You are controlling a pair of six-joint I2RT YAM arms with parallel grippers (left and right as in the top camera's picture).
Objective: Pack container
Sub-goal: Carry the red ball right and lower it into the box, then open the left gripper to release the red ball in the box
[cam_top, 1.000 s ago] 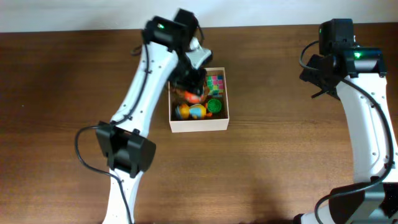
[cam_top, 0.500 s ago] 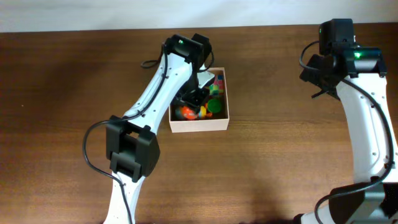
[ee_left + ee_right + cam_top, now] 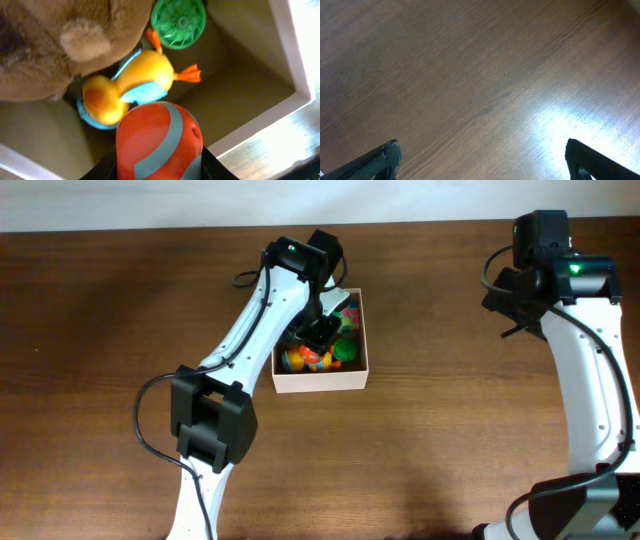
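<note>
Overhead: container (image 3: 320, 384) by the table's (image 3: 450, 440) far edge, several toys (image 3: 127, 82) inside.
Left end effector (image 3: 322, 332): gripping orange striped toy (image 3: 159, 142) inside container.
Right end effector (image 3: 480, 160): fingers spread, empty.
Remaining: probably releasing it.

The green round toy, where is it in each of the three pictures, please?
Overhead: the green round toy lies in the container, near its right wall.
Left wrist: top centre, above the yellow duck and the orange striped toy.
Right wrist: not in it; only the wooden table shows.
Shared landmark: the container's white wall.
</note>
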